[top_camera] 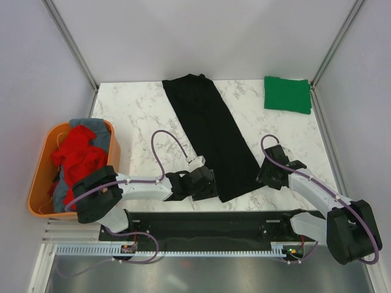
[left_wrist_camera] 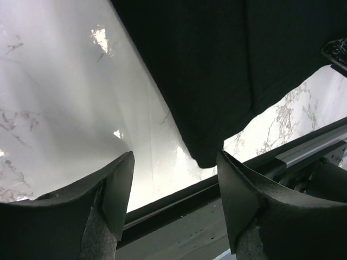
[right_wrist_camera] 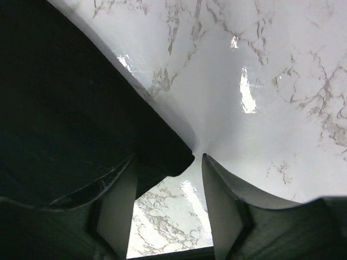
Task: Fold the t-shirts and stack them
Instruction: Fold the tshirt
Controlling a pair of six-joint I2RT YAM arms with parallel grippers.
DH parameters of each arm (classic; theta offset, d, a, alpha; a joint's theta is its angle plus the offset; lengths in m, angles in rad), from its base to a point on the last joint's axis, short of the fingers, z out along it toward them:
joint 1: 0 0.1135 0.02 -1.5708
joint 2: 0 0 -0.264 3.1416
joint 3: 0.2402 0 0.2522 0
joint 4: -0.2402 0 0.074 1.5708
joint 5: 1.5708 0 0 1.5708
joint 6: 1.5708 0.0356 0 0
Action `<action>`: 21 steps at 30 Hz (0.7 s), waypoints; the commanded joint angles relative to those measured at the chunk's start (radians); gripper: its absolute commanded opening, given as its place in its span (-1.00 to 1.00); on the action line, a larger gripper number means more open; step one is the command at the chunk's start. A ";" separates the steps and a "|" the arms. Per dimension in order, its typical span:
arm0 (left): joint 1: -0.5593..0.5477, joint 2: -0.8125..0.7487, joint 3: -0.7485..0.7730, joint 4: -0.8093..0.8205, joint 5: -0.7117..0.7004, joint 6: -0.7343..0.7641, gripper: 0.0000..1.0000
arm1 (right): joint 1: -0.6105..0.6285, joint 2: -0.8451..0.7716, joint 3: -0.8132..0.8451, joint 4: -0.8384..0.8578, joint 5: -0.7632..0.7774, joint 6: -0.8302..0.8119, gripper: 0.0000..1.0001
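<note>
A black t-shirt (top_camera: 211,134), folded into a long strip, runs slantwise from the far middle of the table to the near edge. My left gripper (top_camera: 206,183) is open at the strip's near left corner; in the left wrist view that corner (left_wrist_camera: 206,154) hangs just inside the right finger (left_wrist_camera: 244,195). My right gripper (top_camera: 269,173) stands at the near right corner, jaws apart, and the corner (right_wrist_camera: 171,160) lies between its fingers, its tip close to the right one. A bright green t-shirt (top_camera: 287,94) lies folded at the far right. Red (top_camera: 78,155) and grey (top_camera: 91,126) t-shirts sit crumpled in the tub.
The orange plastic tub (top_camera: 41,168) stands at the table's left edge. A black rail (top_camera: 201,224) runs along the near edge between the arm bases. White walls with metal posts (top_camera: 73,46) enclose the marble tabletop (top_camera: 134,116).
</note>
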 commanded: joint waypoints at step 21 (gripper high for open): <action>-0.025 0.070 0.080 -0.033 -0.110 -0.087 -0.96 | -0.004 0.000 0.012 0.059 0.004 0.006 -0.37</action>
